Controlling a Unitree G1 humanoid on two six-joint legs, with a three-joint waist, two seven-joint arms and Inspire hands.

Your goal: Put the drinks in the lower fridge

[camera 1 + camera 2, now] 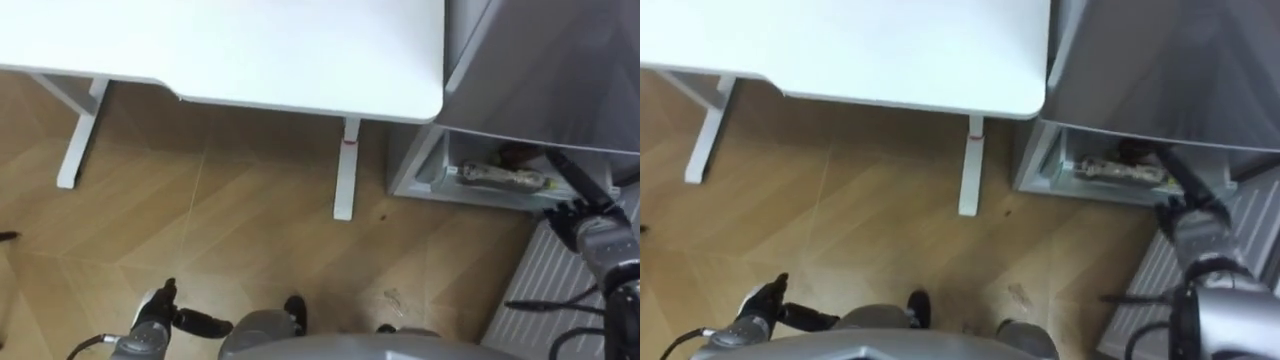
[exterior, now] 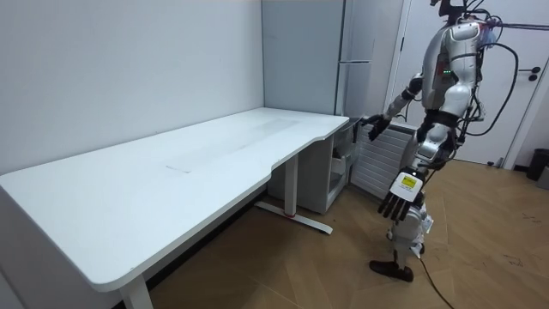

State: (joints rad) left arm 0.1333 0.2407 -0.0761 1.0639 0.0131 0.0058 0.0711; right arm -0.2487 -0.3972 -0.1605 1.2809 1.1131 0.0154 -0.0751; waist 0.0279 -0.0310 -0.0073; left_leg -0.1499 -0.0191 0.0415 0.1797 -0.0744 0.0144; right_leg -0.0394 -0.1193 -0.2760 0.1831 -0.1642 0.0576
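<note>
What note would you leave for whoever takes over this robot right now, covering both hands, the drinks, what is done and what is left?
Left hand: open, hanging low at the robot's side, holding nothing.
Right hand: held out beside the open lower fridge compartment; grip unclear.
Drinks: a bottle lies inside that compartment.
Done: at least that bottle is in.
Left: probably pulling the hand back and closing the fridge.

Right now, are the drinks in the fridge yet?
Nearly, it seems. Done: a drink bottle lies in the open lower fridge. In hand: nothing in the left hand, which hangs open by the robot's side; the right hand is up at the fridge. Left: likely just shutting the fridge.
</note>
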